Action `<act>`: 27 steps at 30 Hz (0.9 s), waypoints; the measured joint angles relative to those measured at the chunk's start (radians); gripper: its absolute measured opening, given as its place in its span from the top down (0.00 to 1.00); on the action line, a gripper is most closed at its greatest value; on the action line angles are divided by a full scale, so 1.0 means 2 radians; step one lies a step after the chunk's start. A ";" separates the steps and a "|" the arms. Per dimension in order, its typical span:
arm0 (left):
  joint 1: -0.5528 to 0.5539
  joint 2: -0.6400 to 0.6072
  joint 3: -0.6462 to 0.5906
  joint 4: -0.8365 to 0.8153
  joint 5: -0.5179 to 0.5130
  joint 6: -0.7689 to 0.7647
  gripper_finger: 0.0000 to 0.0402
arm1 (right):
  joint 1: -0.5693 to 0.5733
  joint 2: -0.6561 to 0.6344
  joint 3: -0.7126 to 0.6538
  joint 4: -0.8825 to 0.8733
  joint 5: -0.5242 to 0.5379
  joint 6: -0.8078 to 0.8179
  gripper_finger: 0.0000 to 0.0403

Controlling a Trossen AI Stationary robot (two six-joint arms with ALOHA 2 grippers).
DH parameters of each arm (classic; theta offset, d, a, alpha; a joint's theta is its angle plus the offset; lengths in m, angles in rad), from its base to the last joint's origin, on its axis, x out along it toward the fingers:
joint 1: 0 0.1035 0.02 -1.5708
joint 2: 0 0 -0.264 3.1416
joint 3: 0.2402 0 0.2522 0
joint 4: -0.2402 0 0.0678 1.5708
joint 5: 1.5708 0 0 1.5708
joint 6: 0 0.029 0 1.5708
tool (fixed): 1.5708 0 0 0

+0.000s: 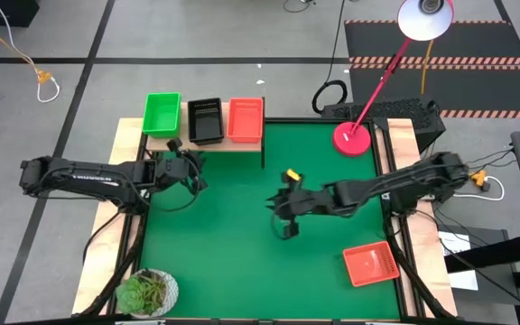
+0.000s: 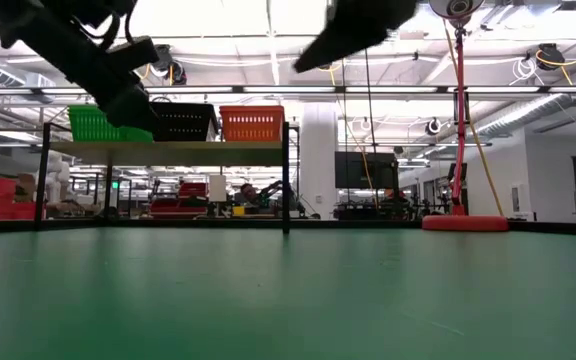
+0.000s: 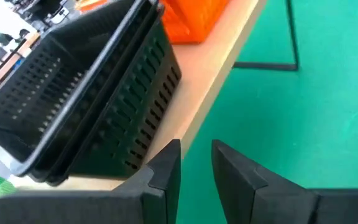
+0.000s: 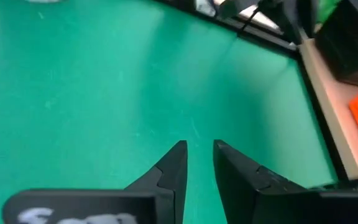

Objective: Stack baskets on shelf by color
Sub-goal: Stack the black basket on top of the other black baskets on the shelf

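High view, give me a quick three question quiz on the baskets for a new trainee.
1. True or false: the red basket on the green mat lies near the right arm's side.
2. Which basket stack on the shelf sits in the middle? A green B black C red
3. Fill in: the left gripper hovers just in front of the ____.

Key: 1 true. 2 B, the black stack sits between the green stack and the red stack. 3 shelf. Neither it nor the right gripper holds anything.
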State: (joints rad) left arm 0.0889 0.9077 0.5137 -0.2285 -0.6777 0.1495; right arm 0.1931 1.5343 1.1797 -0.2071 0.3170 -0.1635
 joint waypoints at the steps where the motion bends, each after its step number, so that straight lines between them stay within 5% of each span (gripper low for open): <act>1: 0.005 0.003 0.000 0.001 0.000 0.001 0.77 | -0.001 -0.017 -0.024 0.020 0.000 0.002 0.83; 13: 0.035 0.010 0.000 0.013 -0.024 0.005 0.77 | -0.024 -0.168 -0.164 0.097 0.000 0.013 0.87; 27: 0.057 0.009 0.000 0.012 -0.029 0.005 0.77 | -0.025 -0.181 -0.175 0.094 -0.002 0.029 0.87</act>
State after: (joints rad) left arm 0.2020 0.9264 0.5133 -0.2052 -0.7349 0.1596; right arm 0.1432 1.1732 0.8307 -0.0193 0.3135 -0.1049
